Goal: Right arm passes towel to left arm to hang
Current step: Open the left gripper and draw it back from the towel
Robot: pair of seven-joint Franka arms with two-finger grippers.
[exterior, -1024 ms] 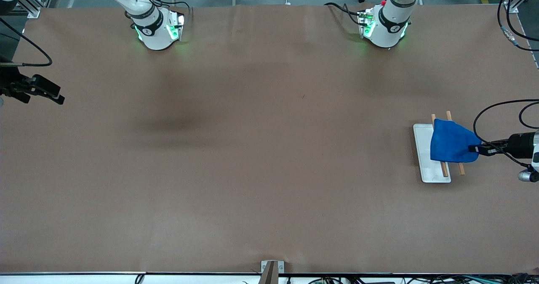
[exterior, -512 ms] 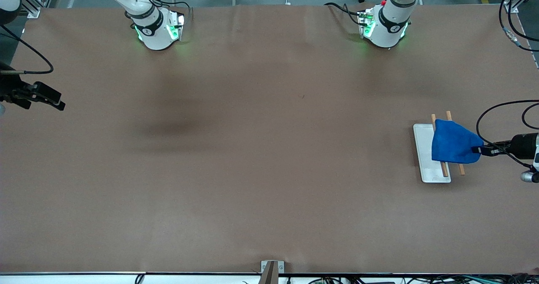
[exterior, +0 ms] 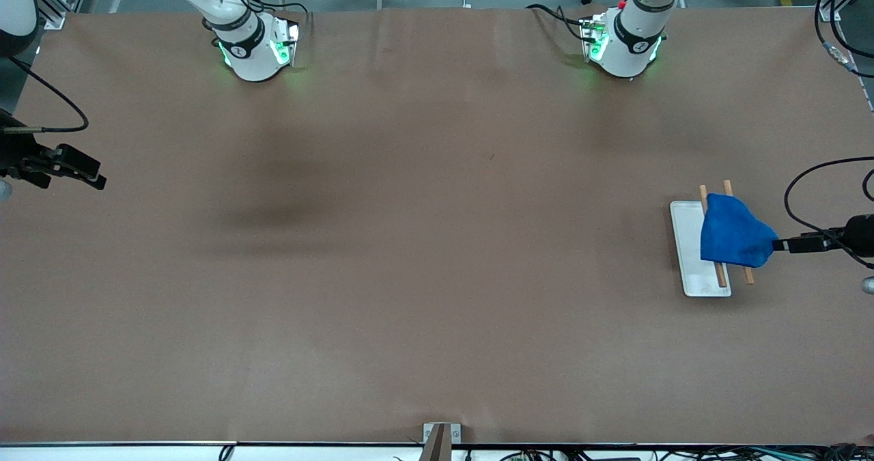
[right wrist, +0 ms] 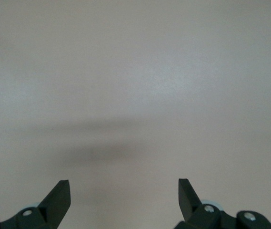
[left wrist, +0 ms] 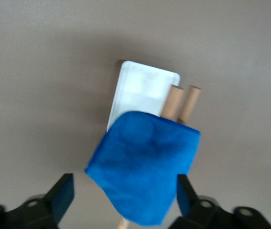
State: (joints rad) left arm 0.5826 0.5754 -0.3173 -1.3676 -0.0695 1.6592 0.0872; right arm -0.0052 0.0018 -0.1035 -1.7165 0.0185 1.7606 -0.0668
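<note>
The table (exterior: 410,242) is bare brown but for the rack at the left arm's end: a white tray (exterior: 686,242) with two wooden rods (exterior: 721,276) above it. The towel (exterior: 734,239) lies draped over those rods, bunched, one corner pointing toward the left hand (exterior: 785,245).

The left hand is just beside that corner; its wrist view shows the fingers (left wrist: 61,193) spread wide with the towel (left wrist: 145,176) between them and nothing gripped. The right hand (exterior: 85,177) waits over the table's edge at the right arm's end, fingers (right wrist: 59,195) wide apart and empty.

Risks, as I judge them: the towel looks unevenly hung, so its weight may pull it off the rods. If the left hand brushes or snags the corner when it moves, it could drag the towel down or shift the light tray.
</note>
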